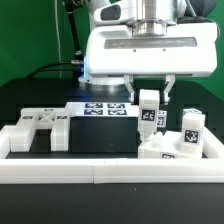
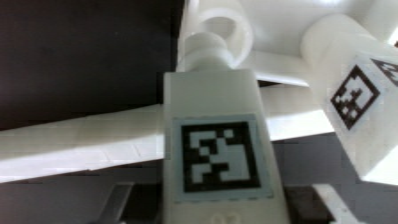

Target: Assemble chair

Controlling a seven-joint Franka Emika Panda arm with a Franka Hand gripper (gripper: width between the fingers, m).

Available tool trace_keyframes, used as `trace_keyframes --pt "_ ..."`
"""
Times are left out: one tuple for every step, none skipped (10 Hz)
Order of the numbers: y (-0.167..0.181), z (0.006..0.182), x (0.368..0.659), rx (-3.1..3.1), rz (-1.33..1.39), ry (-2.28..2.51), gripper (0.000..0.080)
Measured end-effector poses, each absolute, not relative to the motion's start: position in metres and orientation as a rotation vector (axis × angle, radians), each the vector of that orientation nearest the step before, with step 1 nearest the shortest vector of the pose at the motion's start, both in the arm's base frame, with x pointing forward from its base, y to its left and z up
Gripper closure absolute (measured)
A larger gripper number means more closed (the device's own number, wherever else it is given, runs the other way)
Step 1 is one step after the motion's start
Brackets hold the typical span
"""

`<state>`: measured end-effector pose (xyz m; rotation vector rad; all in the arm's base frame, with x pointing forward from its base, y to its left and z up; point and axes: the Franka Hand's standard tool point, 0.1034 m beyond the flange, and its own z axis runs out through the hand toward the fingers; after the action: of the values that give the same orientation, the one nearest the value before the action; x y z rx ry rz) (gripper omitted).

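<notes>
Chair parts lie on the black bench (image 1: 90,140), with only one post so far fixed in the white seat piece. The one I care about is an upright white post (image 1: 148,116) with a square black-and-white tag on its face. It sits towards the exterior view's right, between the gripper (image 1: 150,98) fingers, which are closed on its upper end.

From the wrist view the same post (image 2: 217,125) fills the middle of the picture, tag facing the camera, with a rounded peg at its far end. I cannot tell whether its lower end touches the white pieces under it or hangs just clear of them.

Just beside it, further to the exterior view's right, stands a cluster of tagged blocks (image 1: 190,128), at least one of them upright. Well apart, on the exterior view's left, a flat slab (image 1: 35,130) with cut-outs lies on the bench.

Between that slab and the held post, further back, the marker board (image 1: 105,108) lies flat. The long white border rail (image 1: 100,172) runs along the front edge, turns up both sides, and closes all the parts in.
</notes>
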<state>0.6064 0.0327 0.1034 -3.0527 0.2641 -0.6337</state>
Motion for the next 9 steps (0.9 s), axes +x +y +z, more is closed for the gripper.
trace_keyframes --pt "0.0344 0.1033 0.6062 -3.051 -0.643 0.259 0.0508" --pt "0.0363 0.103 0.6061 -3.051 -0.644 0.254 0.0508" --pt "0.0359 0.1035 0.6072 -3.046 -0.692 0.251 0.0508" --pt "0.0359 0.102 0.606 -3.046 -0.702 0.248 0.0508" --pt "0.036 0.1021 0.606 -3.046 -0.699 0.248 0.0508" --pt "0.0365 0.102 0.606 -3.046 -0.7 0.247 0.0508" --pt "0.0367 0.101 0.6056 -3.047 -0.698 0.246 0.0508" --pt "0.0369 0.0995 0.605 -3.049 -0.695 0.245 0.0508" --pt "0.0378 0.0977 0.6046 -3.05 -0.694 0.242 0.0508"
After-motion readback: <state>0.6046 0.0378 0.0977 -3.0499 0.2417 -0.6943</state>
